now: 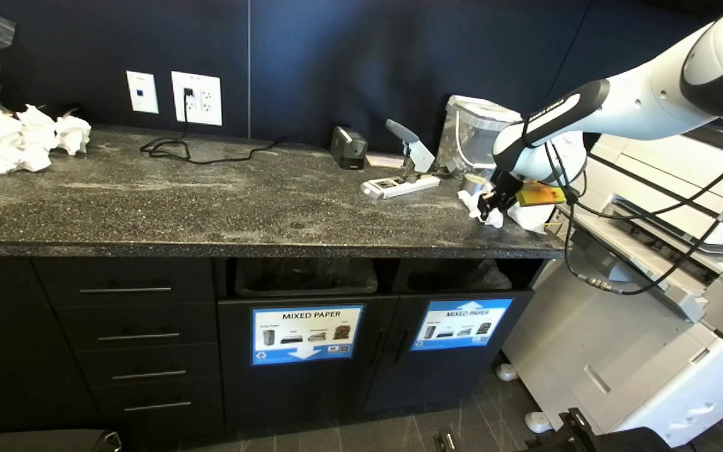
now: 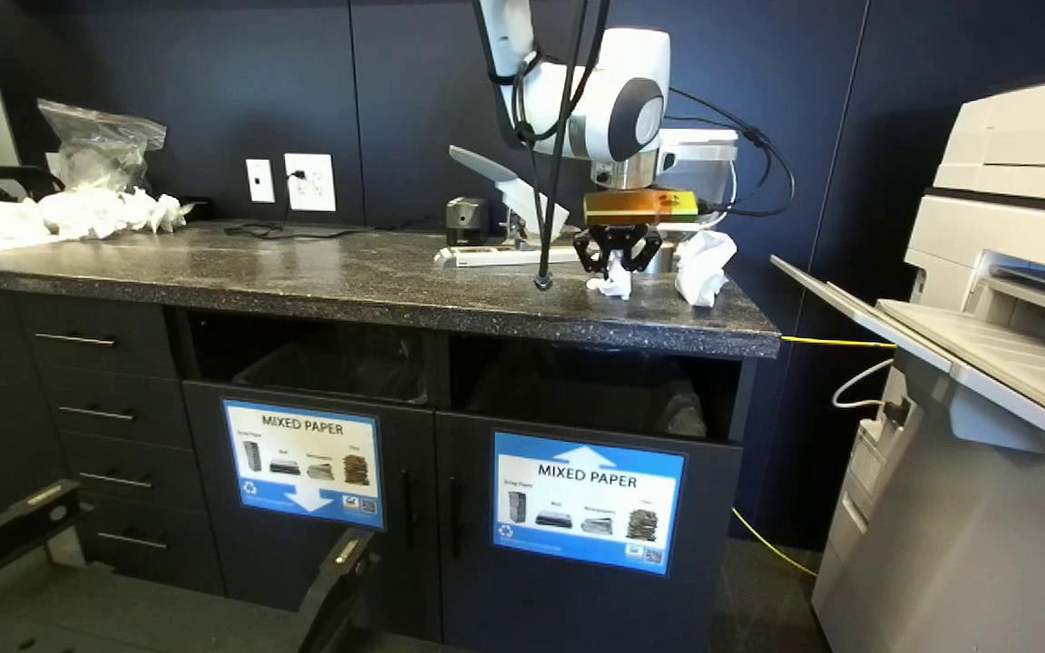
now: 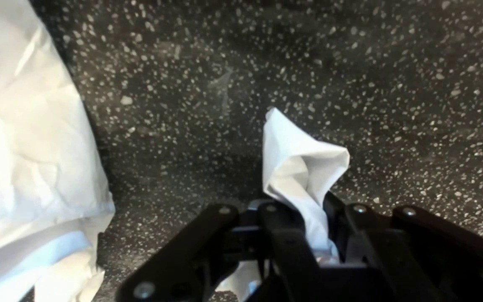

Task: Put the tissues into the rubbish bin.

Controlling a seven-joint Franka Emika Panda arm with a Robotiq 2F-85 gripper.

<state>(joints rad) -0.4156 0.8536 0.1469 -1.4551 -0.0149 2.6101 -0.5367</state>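
My gripper [image 2: 615,261] is low over the right end of the counter, pointing down, its fingers shut on a crumpled white tissue [image 2: 614,283]. In the wrist view that pinched tissue [image 3: 304,167] runs up between the dark fingers and flares out beyond them; its lower part is partly hidden. A larger tissue [image 2: 704,269] sits apart, just right of the gripper in that exterior view and along the left edge of the wrist view [image 3: 36,167]. Several more tissues [image 1: 29,138] are heaped at the counter's far left. Below the counter is the rubbish bin [image 2: 577,608], with a dark slot and bright blue sign.
Near the gripper stand a stapler [image 1: 402,186], a pencil sharpener [image 1: 349,149], a clear bucket [image 1: 474,135] and a cup-shaped container [image 1: 474,182]. A similar bin [image 2: 305,562] adjoins the rubbish bin. A printer [image 2: 949,508] flanks the counter edge [image 2: 577,331]. Cables hang from the arm.
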